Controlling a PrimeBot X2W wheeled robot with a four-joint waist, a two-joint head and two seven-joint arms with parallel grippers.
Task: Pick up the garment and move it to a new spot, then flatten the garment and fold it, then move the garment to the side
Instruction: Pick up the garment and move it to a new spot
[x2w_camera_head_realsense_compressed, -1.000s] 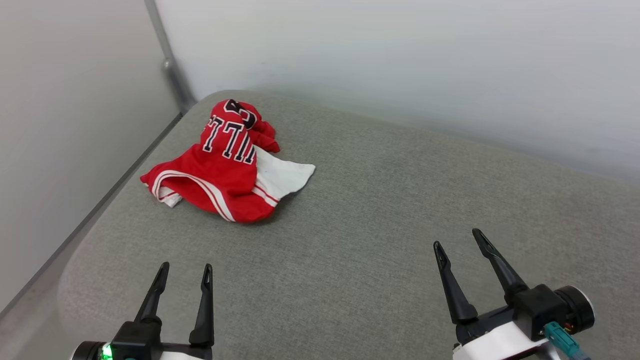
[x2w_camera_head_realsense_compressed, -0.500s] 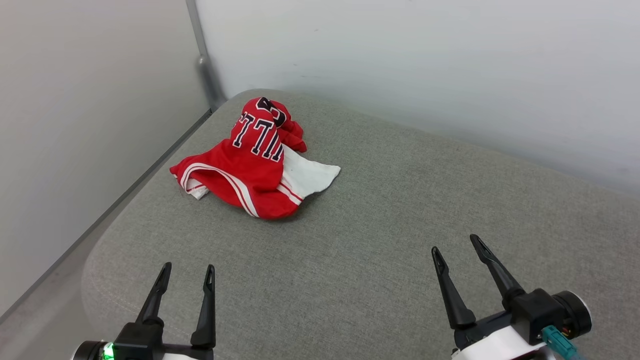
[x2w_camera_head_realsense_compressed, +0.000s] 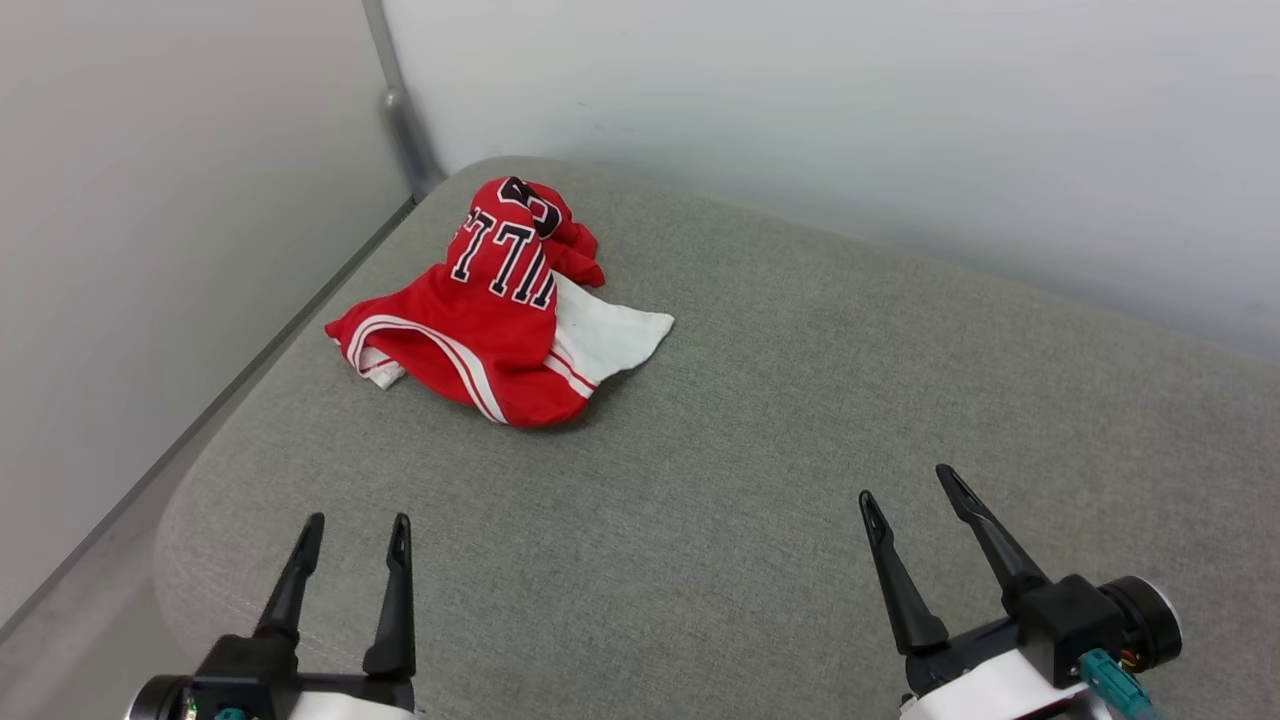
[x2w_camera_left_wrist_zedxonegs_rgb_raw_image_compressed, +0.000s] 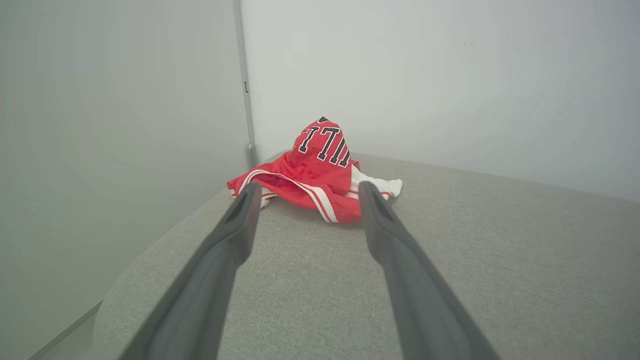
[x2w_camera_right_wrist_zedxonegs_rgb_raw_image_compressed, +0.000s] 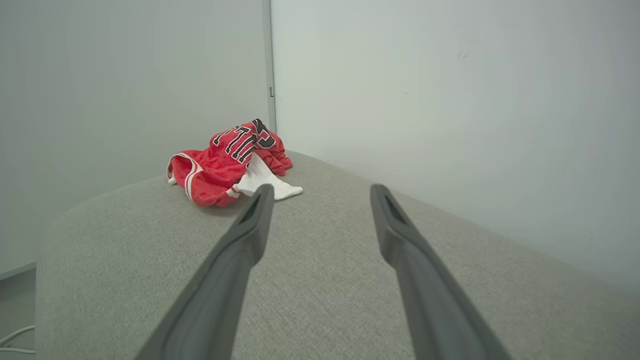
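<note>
The garment (x2w_camera_head_realsense_compressed: 480, 310) is a crumpled red jersey with white sleeve cloth, striped trim and black letters, heaped near the far left corner of a grey cushioned surface (x2w_camera_head_realsense_compressed: 750, 420). It also lies ahead in the left wrist view (x2w_camera_left_wrist_zedxonegs_rgb_raw_image_compressed: 310, 175) and to the left in the right wrist view (x2w_camera_right_wrist_zedxonegs_rgb_raw_image_compressed: 225, 165). My left gripper (x2w_camera_head_realsense_compressed: 356, 530) hovers open at the near left, well short of the garment, nothing between its fingers. My right gripper (x2w_camera_head_realsense_compressed: 908, 485) stands open at the near right, empty and far from the cloth.
Pale walls close in behind and to the left, meeting at a corner post (x2w_camera_head_realsense_compressed: 400, 110). The cushion's rounded left edge (x2w_camera_head_realsense_compressed: 170, 500) drops to a narrow strip of floor. A white cable (x2w_camera_right_wrist_zedxonegs_rgb_raw_image_compressed: 12, 337) lies on the floor.
The head camera has swung, so the whole picture shifted. My left gripper sits slightly higher in the picture; both grippers stay open and the garment lies as before.
</note>
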